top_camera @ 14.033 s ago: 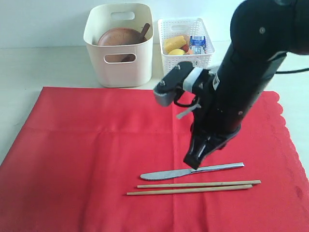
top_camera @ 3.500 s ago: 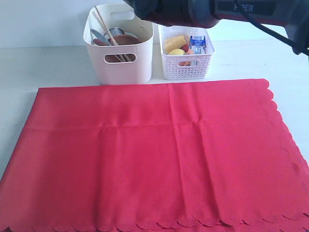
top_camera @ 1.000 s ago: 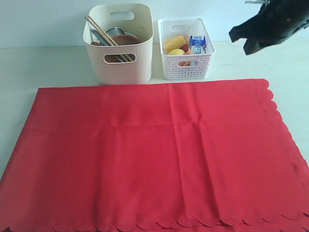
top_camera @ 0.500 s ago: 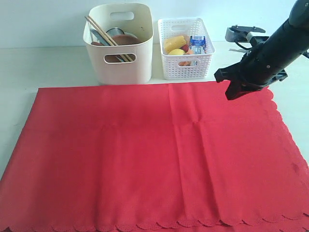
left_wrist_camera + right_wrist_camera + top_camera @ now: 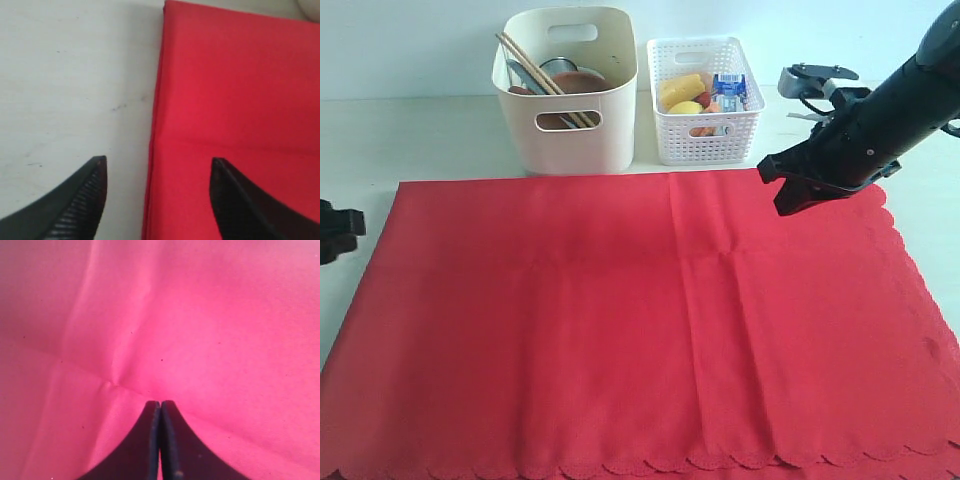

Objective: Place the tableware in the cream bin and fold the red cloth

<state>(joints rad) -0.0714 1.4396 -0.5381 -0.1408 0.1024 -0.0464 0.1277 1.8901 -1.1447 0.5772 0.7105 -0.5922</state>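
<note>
Appearing just now, left claw (image 5: pixel 158 160) beside edge of red cloth (image 5: pixel 620 320).

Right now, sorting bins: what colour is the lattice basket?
The lattice basket is white; exterior view shows it best.

My right arm (image 5: pixel 895 105) slants down from the right, right jaws pressed tight together. My left arm (image 5: pixel 334 230) peeks in low, left jaws spread wide.
</note>
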